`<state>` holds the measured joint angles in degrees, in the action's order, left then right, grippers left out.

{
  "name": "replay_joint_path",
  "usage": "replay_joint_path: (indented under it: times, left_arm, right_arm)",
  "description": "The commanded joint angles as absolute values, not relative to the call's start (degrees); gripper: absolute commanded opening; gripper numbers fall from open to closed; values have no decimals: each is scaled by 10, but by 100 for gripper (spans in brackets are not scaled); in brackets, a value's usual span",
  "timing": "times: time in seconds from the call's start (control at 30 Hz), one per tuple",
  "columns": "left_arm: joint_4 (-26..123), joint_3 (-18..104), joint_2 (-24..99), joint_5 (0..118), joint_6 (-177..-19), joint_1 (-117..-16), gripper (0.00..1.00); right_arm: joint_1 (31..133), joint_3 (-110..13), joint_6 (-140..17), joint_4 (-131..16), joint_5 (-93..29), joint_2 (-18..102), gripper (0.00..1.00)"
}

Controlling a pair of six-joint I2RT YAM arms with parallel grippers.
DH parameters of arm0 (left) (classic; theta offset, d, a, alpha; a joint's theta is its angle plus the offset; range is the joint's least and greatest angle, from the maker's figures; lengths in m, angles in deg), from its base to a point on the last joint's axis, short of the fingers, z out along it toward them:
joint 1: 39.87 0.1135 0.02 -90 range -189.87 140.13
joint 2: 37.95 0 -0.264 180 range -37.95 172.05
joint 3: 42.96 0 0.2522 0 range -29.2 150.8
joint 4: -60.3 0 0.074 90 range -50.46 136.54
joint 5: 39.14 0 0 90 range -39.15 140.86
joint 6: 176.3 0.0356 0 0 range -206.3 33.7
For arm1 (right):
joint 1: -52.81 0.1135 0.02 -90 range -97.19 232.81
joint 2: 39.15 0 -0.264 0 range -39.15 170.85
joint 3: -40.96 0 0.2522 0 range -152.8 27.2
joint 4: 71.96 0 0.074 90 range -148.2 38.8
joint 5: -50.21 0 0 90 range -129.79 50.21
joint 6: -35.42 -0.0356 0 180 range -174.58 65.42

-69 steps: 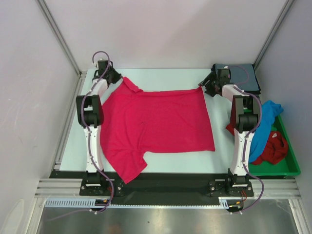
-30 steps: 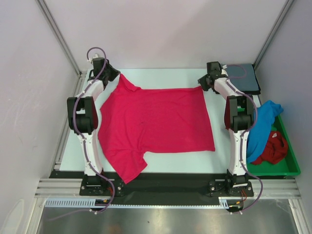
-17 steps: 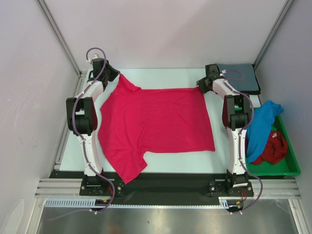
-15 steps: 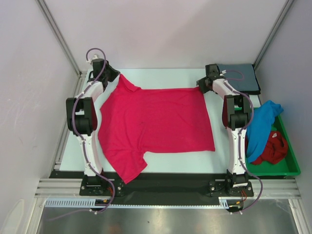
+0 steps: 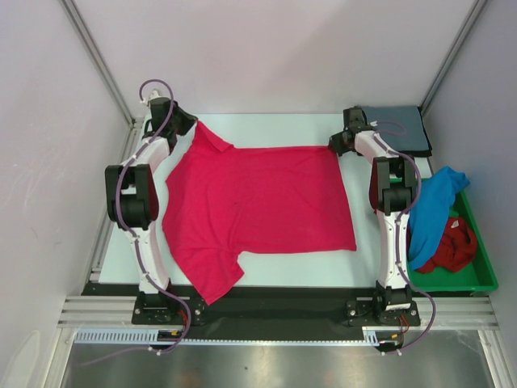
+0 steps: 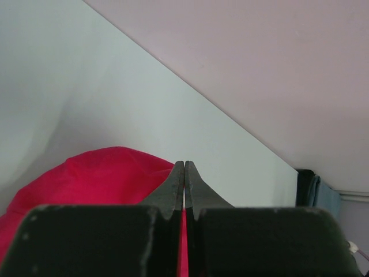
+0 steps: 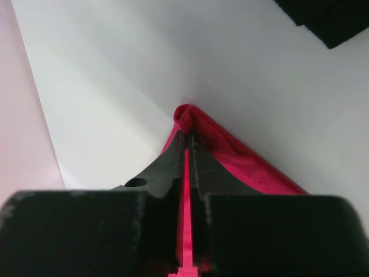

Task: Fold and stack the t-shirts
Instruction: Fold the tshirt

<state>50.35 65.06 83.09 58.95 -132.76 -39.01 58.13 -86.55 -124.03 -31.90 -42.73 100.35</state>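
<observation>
1. We see the pink-red shirt (image 5: 258, 202) spread flat on the table (image 5: 283, 129).
2. Our left gripper (image 6: 184, 170) is closed tight, pinching its far left corner.
3. Our right gripper (image 7: 185, 138) pinches its far right corner.

No text, label, brand, number or sign can be read in any of the views.
</observation>
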Motion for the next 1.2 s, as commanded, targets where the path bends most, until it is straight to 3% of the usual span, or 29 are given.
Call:
replay_joint_path:
  times: [0.0,0.67,1.17]
  left_arm:
    - [534,647,784,589,-1323,-393,0]
    - [480,602,684,581,-1318,-372,0]
    - [449,507,587,563,-1307,-370,0]
  right_arm:
    - [576,-873,-1235,-298,-440,1025,0]
    - [590,-895,-1124,-366,-403,950,0]
    - [587,-766,-1107,-379,-373,825,0]
